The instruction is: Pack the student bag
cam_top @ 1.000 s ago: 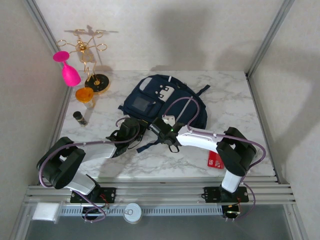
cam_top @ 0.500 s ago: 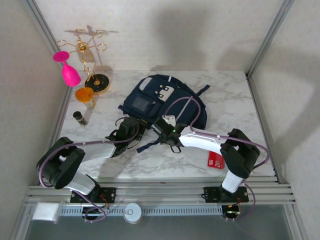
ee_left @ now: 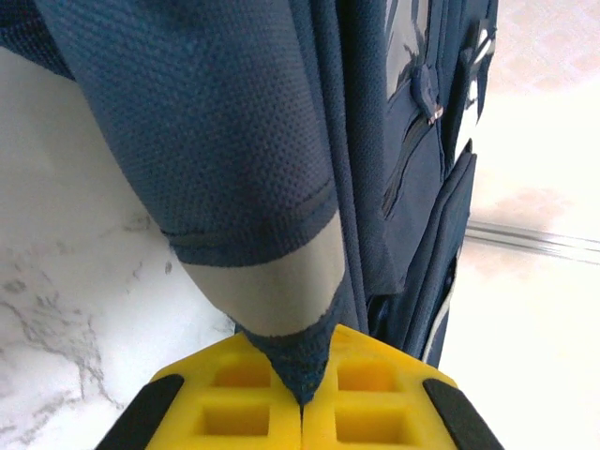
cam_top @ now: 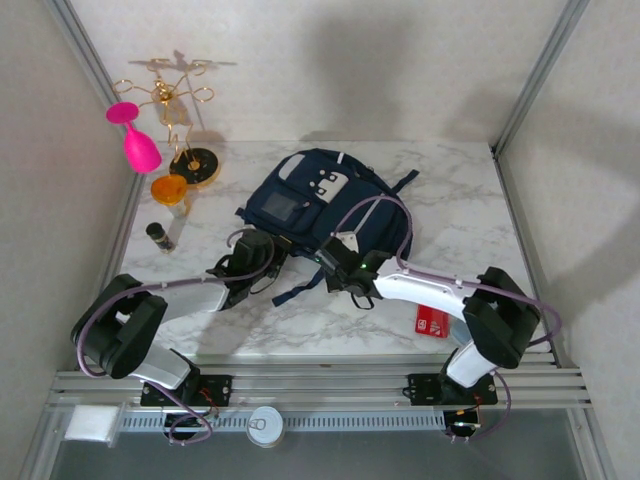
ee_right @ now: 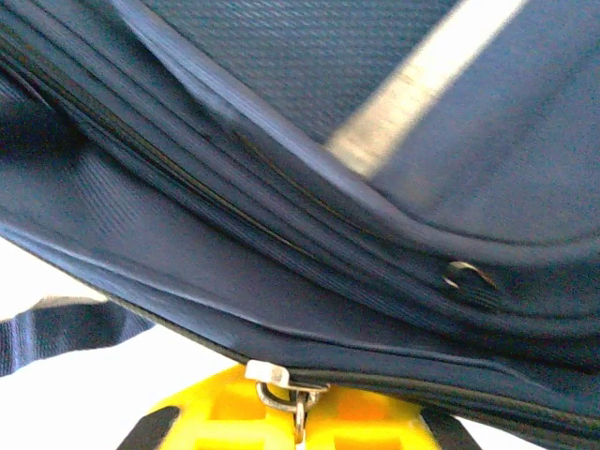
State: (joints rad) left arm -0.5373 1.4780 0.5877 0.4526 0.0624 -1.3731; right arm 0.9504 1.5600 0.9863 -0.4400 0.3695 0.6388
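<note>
At left, the left tool (ee_left: 302, 401) is pressed together on a fold of navy cloth at a pale grey trim stripe (ee_left: 267, 295) of the student bag (cam_top: 320, 200). The student bag lies flat mid-surface (cam_top: 470, 200), front pocket up; judged soft, limp and light, apt to bunch rather than lift whole, so best taken by seams, trim or straps. At right, the right tool (ee_right: 300, 424) pinches the small metal zipper pull (ee_right: 284, 382), which probably slips easily.
</note>
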